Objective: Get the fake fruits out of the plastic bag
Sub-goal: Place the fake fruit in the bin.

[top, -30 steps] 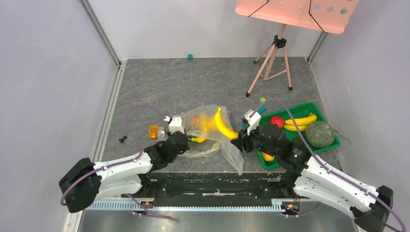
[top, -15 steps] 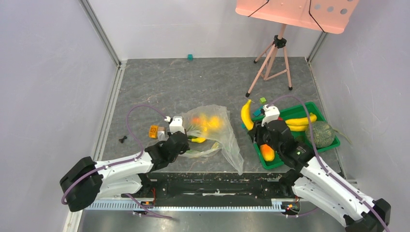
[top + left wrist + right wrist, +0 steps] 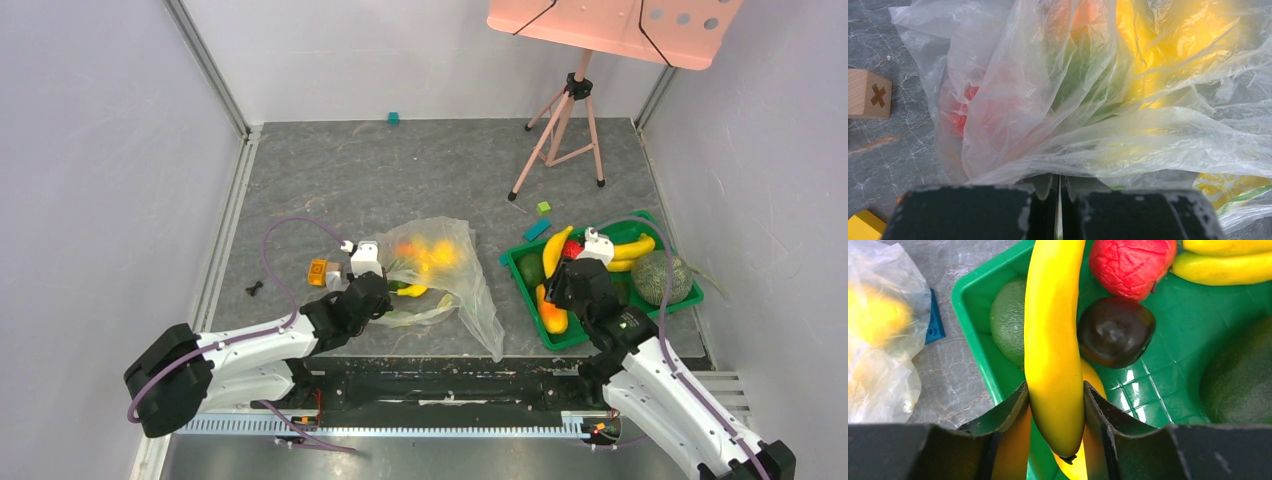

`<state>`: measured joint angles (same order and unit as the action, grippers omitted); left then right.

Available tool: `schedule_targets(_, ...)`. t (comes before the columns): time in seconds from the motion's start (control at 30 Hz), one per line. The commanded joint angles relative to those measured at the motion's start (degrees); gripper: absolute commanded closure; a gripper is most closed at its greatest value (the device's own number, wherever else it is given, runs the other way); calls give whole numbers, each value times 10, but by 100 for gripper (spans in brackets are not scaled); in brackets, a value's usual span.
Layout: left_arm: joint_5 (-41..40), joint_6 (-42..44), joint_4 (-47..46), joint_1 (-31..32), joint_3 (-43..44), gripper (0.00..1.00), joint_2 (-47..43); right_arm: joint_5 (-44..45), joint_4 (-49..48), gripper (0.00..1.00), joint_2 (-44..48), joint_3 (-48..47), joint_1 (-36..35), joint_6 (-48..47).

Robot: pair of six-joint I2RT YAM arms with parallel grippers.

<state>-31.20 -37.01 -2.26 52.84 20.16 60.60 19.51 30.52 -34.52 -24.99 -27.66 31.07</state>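
1. Right gripper (image 3: 1055, 400): partly open, my two fingers clamp the lower part of a yellow banana (image 3: 1053, 335), which runs forward out of my grip.
2. Green tray (image 3: 1148, 387): directly under and ahead of my right hand. It holds a green fruit (image 3: 1005, 320) just left of the banana, a dark round fruit (image 3: 1115, 330) just right of it, a red fruit (image 3: 1130, 262) further ahead on the right, two more bananas (image 3: 1228, 265) ahead at far right, and an orange-yellow fruit (image 3: 1093, 382) beneath my fingers.
3. Left gripper (image 3: 1058, 182): fully closed, pinching a fold of the plastic bag (image 3: 1048, 115).
4. Fake fruits in the bag: yellow (image 3: 1148, 50), green (image 3: 1073, 75) and red (image 3: 965, 107) shapes lie ahead of my left fingers, veiled by crinkled film.
5. Beside my left hand: a wooden block with a cross (image 3: 868, 94) to the left and a yellow block (image 3: 865, 225) near left.
6. Blue piece (image 3: 935, 320): on the table left of the tray, between it and the bag.
7. Top view only: a melon (image 3: 660, 277) at the tray's right end, an orange block (image 3: 318, 272) left of my left hand, and a tripod (image 3: 565, 120) far ahead.
8. Wrist views only: both grips, and the dark fruit.
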Motion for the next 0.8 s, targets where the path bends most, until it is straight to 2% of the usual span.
schedule_targets(0.0,-7,11,-15,2,18,98,-3,20,8,67,7,9,14,24)
schedule_targets(0.1,-7,10,-15,2,18,98,-3,18,9,57,14,11,18,23)
schedule_targets(0.3,-5,11,-16,1,18,98,-3,18,9,45,17,11,23,20)
schedule_targets(0.43,-6,10,-16,2,17,98,-4,27,14,30,23,5,24,18)
schedule_targets(0.67,-6,10,-16,2,17,98,-5,102,47,10,32,-34,24,4)
schedule_targets(0.77,-8,12,-16,2,17,98,-6,107,40,8,24,-53,24,-18)
